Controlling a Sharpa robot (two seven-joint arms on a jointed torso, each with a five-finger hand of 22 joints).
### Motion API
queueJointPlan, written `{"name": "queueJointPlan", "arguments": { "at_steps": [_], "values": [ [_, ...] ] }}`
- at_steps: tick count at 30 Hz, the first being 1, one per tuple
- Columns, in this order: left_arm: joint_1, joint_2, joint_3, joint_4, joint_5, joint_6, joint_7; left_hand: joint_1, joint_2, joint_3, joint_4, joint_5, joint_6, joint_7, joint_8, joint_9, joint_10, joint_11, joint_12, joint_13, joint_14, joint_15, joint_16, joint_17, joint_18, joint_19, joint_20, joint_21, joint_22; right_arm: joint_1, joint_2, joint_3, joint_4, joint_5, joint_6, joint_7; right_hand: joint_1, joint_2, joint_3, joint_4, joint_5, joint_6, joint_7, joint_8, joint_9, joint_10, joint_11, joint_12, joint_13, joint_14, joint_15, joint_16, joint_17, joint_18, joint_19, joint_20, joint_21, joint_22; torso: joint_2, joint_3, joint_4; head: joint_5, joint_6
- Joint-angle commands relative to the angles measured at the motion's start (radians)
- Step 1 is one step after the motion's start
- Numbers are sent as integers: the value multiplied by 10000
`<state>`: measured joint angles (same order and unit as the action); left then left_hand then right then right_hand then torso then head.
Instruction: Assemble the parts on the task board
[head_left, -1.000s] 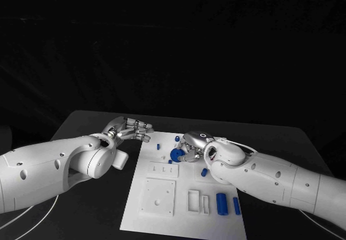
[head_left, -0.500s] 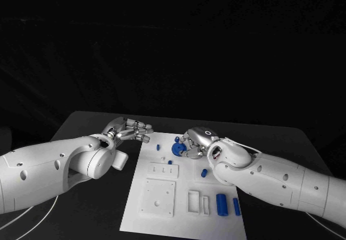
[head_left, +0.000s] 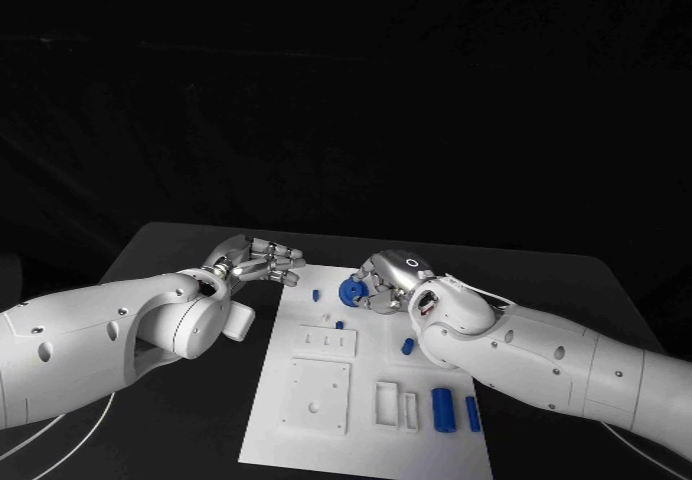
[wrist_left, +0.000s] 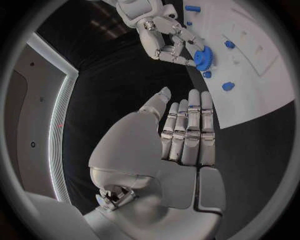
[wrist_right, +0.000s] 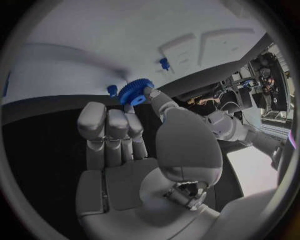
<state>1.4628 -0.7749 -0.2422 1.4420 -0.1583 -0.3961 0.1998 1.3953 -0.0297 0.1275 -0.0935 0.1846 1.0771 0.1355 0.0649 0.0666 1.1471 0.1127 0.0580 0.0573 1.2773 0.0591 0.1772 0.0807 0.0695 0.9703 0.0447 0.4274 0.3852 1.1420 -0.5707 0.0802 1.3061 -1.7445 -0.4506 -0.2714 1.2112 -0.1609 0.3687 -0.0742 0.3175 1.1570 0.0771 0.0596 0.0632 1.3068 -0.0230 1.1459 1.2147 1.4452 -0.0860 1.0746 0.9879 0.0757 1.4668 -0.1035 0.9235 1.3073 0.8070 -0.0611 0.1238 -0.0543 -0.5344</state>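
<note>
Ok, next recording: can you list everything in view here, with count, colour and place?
Table: one, black, under everything.
Task board: one, white, middle of the table.
Gear: one, blue, at the board's far end, held by the right hand.
Cylinders: two, blue, lying side by side at the board's near right.
Small pegs: at least three, blue, standing on the board's far half.
Left hand: silver, over the table left of the board, holding nothing.
Right hand: silver, over the board's far end, pinching the gear.
</note>
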Motion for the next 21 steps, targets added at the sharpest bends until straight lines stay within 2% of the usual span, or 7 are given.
{"name": "queueJointPlan", "arguments": {
  "at_steps": [1, 21],
  "values": [
    [6, 32, 7, 15, -53, 133, 55, 23, 19, -19, -53, 10, -100, -4, -18, 0, -74, 16, 8, 13, -41, 40, -18, -13, 35, 16, -8, -31, 10, -4, 161, 4, -240, -223, 57, -91, 95, 29, 12, 27, -19, 101, -59, 24, 16, 22, -25, -6, 8, -6, -45, 35, -5, -20, 489, -69, 67, 1160, 7, -4, 26, -9, -13],
    [7, 82, 7, -2, -55, 149, 42, 23, 19, -19, -53, 10, -100, -4, -18, 0, -74, 16, 8, 13, -41, 40, -18, -13, 35, 16, -8, -31, 10, -5, 891, -29, -1280, -287, 408, -32, 103, 20, 14, 70, -31, 89, -55, 25, 16, 12, -21, -19, 10, -10, -43, 15, -26, -27, 479, -68, 47, 1154, -6, 3, 12, 48, -24]
  ]
}}
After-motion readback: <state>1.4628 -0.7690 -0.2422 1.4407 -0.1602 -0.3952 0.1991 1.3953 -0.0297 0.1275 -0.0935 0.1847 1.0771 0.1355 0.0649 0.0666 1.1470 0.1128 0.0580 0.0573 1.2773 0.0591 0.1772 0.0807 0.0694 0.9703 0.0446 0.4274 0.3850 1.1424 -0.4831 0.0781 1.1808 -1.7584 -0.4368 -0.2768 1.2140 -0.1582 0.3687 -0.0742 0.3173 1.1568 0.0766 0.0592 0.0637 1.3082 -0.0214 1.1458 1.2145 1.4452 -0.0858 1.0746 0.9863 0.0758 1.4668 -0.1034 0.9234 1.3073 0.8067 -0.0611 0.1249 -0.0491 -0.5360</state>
